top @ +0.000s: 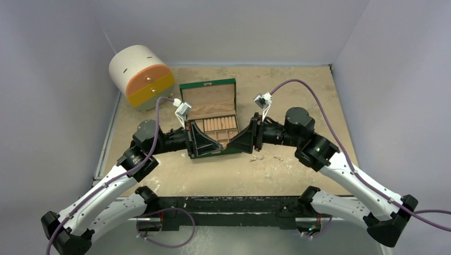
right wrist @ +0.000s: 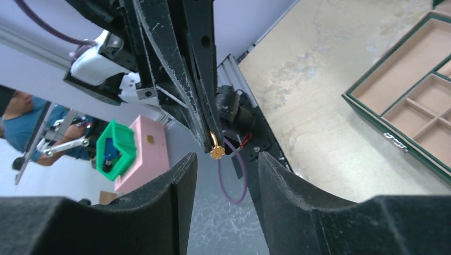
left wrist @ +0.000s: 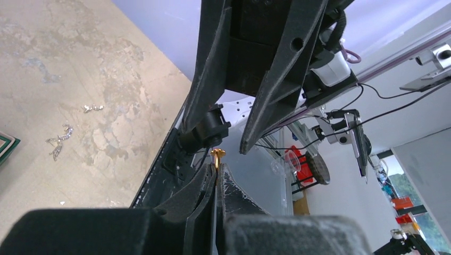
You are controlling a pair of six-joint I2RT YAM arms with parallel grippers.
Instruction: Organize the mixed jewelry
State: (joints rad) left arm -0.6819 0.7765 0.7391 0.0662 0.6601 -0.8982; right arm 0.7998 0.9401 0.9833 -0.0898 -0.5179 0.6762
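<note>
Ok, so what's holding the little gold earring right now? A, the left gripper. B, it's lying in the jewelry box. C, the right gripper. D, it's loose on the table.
A: in the left wrist view the left gripper is shut on the gold earring, which sticks out past its tips. The right gripper stands open in front of the earring, not touching it.

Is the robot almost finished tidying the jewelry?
Not nearly. Hardly any jewelry shows in the jewelry box compartments in view. The left jaws pinch one gold earring, facing the open right jaws. Silver pieces lie loose on the table.
</note>
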